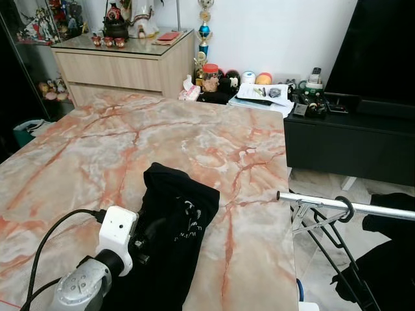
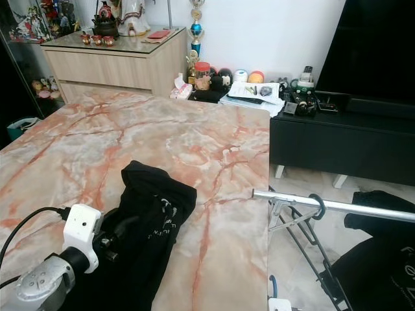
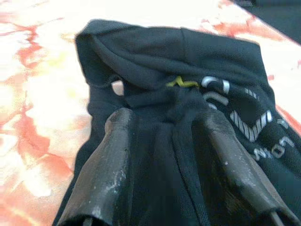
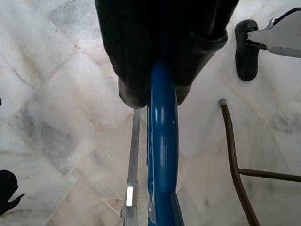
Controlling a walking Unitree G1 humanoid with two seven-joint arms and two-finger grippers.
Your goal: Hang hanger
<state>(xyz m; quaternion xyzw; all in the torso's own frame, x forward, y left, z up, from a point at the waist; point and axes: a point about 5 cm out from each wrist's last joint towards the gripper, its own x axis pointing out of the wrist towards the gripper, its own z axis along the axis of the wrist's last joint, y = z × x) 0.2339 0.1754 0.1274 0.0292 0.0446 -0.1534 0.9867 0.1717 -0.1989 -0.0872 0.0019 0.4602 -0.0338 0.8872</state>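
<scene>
A pink-veined marble table (image 1: 130, 149) takes up most of the head views, and on its near part, toward six o'clock, lies a crumpled black garment (image 1: 175, 220) with white printing on it. The left gripper (image 3: 164, 155) rests on this garment: in the left wrist view its two black fingers (image 3: 106, 169) lie spread apart over the dark cloth, which bunches up between them, but whether they have pinched any fold cannot be told. The left arm's silver wrist, with its white camera block (image 1: 115, 236) and a black cable, comes in from about seven o'clock. Off the table's right edge, at roughly four o'clock, a silver rail (image 1: 350, 207) of a clothes rack runs out sideways above the pale tiled floor (image 1: 318, 188), and a black hanger hook (image 1: 345, 208) sits looped over it, with more dark clothing (image 1: 389, 259) below. In the right wrist view the right gripper's (image 4: 160, 80) fingers close tightly on a blue hanger (image 4: 162, 155), whose shiny bar passes straight between them above the marble floor tiles, with the rack's metal feet nearby. Beyond the table, at eleven o'clock, stands a wooden sideboard (image 1: 123, 65), and at two o'clock a low black cabinet (image 1: 350, 142) carries small clutter.
</scene>
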